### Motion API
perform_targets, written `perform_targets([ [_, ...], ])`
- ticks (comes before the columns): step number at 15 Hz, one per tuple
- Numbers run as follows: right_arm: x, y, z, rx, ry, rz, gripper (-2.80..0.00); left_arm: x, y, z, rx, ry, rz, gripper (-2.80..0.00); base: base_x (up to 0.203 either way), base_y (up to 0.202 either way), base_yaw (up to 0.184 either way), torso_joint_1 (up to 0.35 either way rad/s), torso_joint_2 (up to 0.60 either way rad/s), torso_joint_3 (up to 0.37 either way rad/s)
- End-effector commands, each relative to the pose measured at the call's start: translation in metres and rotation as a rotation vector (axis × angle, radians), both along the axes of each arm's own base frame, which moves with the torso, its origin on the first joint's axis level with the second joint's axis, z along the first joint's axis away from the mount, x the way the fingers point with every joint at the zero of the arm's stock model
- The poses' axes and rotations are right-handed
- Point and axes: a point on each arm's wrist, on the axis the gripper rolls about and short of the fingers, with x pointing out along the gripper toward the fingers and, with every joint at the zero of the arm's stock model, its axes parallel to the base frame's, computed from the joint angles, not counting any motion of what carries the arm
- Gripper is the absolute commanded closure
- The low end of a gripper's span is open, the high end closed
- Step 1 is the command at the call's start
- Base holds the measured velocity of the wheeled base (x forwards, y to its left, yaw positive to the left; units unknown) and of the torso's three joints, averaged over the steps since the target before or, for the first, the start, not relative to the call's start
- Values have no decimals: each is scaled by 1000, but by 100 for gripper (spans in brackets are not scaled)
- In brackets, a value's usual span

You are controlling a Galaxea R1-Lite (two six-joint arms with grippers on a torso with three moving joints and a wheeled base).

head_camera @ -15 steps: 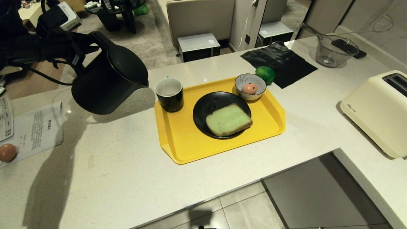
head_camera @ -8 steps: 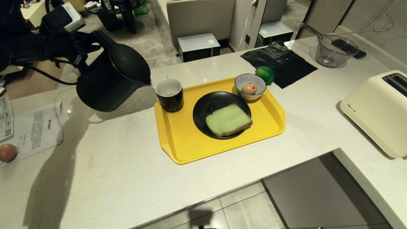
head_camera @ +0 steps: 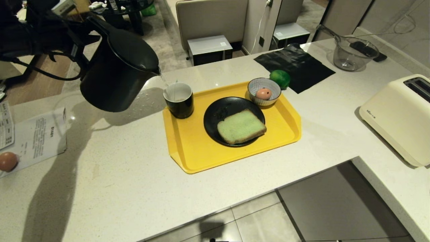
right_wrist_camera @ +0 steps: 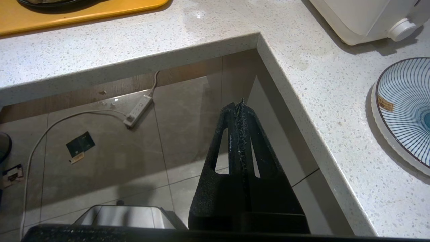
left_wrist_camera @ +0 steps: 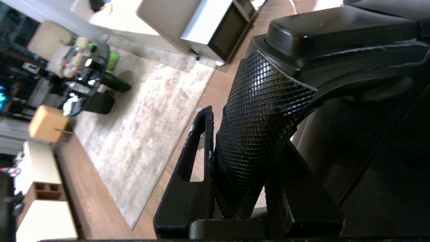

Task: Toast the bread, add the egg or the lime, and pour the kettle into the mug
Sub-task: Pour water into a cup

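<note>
The black kettle (head_camera: 116, 74) hangs tilted above the counter, held by its textured handle (left_wrist_camera: 262, 111) in my left gripper (left_wrist_camera: 247, 134), which is shut on it. Its spout (head_camera: 158, 71) is just above and left of the black mug (head_camera: 178, 99), and a thin stream of water runs between them. The mug stands on the yellow tray (head_camera: 188, 151) with the green bread (head_camera: 242, 126) on a black plate (head_camera: 215, 112). The egg (head_camera: 263, 93) lies in a striped bowl (head_camera: 269, 85). The lime (head_camera: 280, 78) rests behind the bowl. My right gripper (right_wrist_camera: 240, 104) hangs shut over the floor.
A cream toaster (head_camera: 399, 117) stands at the right, with a glass jug (head_camera: 352, 55) and a black cloth (head_camera: 295, 65) behind the tray. A plain brown egg (head_camera: 7, 161) lies on papers (head_camera: 37, 137) at the left. A striped plate (right_wrist_camera: 406, 107) sits near the counter's inner corner.
The kettle has risen and tipped further with my left arm. Its spout now stands over the mug's rim and water runs out. The right arm has not moved.
</note>
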Motion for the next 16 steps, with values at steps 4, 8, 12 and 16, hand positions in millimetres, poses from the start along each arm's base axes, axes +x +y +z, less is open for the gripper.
perform_targets([
  [4,2,0,-5,-1,21,0,0,0,0,2,2,-23,37,0,0,0,0,0,0,0],
  [8,2,0,-5,-1,21,1,0,5,-2,0,-1,-28,55,0,0,0,0,0,0,0],
  [12,2,0,-5,-1,21,0,0,7,-5,1,3,-42,56,0,0,0,0,0,0,0],
  [16,2,0,-5,-1,19,0,0,3,-14,6,2,-55,42,0,0,0,0,0,0,0],
])
